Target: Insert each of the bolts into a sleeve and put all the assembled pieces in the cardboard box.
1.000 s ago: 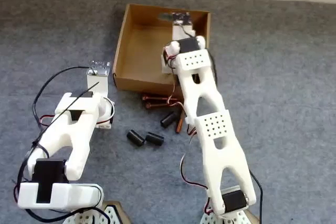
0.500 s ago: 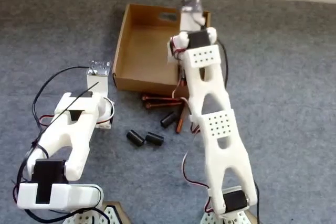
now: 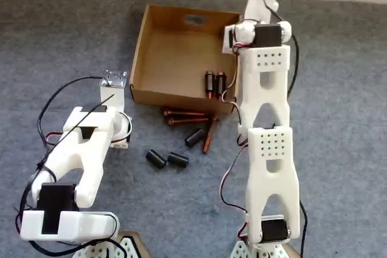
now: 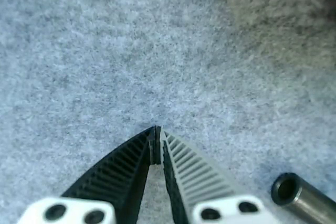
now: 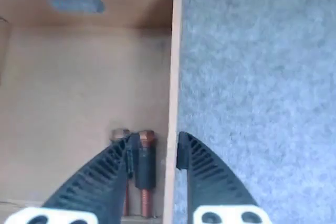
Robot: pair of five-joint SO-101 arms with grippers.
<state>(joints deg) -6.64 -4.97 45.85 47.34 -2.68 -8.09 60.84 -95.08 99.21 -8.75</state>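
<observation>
The cardboard box [image 3: 138, 58] stands at the back of the grey carpet. Two assembled pieces [image 3: 214, 84], copper bolts in black sleeves, lie side by side in its near right corner. In the right wrist view my right gripper [image 5: 155, 137] hangs open above the box's right wall [image 5: 172, 51], well above and to the right of both assembled pieces [image 5: 145, 162]. Loose bolts [image 3: 184, 116] and another bolt [image 3: 208, 138] lie in front of the box, with black sleeves [image 3: 155, 159] [image 3: 178, 160] [image 3: 195, 137] nearby. My left gripper [image 4: 156, 130] is shut and empty over bare carpet, beside a sleeve [image 4: 299, 201].
The left arm [image 3: 91, 140] rests left of the loose parts; the right arm [image 3: 266, 89] stretches along the box's right side. Open carpet lies to the far left and far right. Most of the box floor [image 5: 79, 77] is bare.
The right arm has swung right and back from over the box's middle to its right wall, uncovering two assembled pieces in the box. The left arm has not moved.
</observation>
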